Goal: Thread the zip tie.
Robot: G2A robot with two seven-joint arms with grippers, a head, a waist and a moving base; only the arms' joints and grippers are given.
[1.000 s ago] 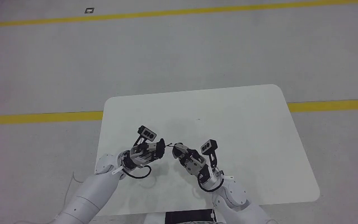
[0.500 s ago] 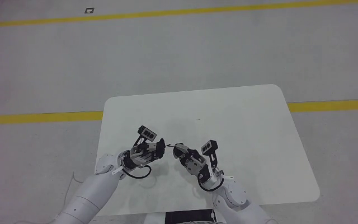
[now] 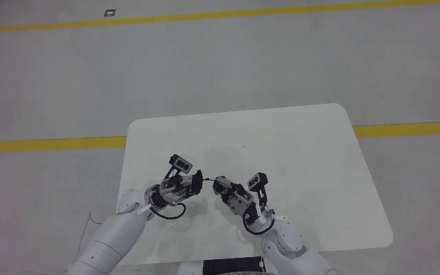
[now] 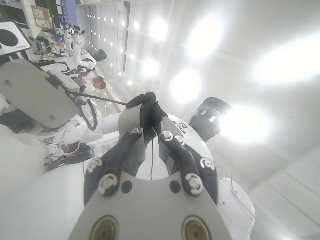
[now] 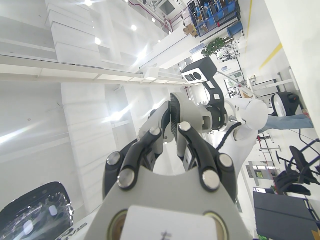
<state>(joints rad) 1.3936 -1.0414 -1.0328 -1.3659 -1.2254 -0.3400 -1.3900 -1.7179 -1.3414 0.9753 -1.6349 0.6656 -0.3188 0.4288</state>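
Jaws on your left gripper [image 4: 149,101] are pinched tight on the black zip tie [image 4: 100,98]. Dark plastic is bunched at the very tips, and one thin strand trails back between the fingers toward the wrist. From that pinch the strap runs out thin and nearly straight to your right gripper [image 5: 171,106]. Its jaws are pressed together too, ribbed pads face to face, and the strap's far end meets those tips. From above, you have the two grippers pointed at each other, close but not touching. The tie bridges the small gap between them in a slight bow. Both grippers sit over the near part of the white table [image 3: 309,151], toward your left side of it, with each arm angled inward from its own shoulder.
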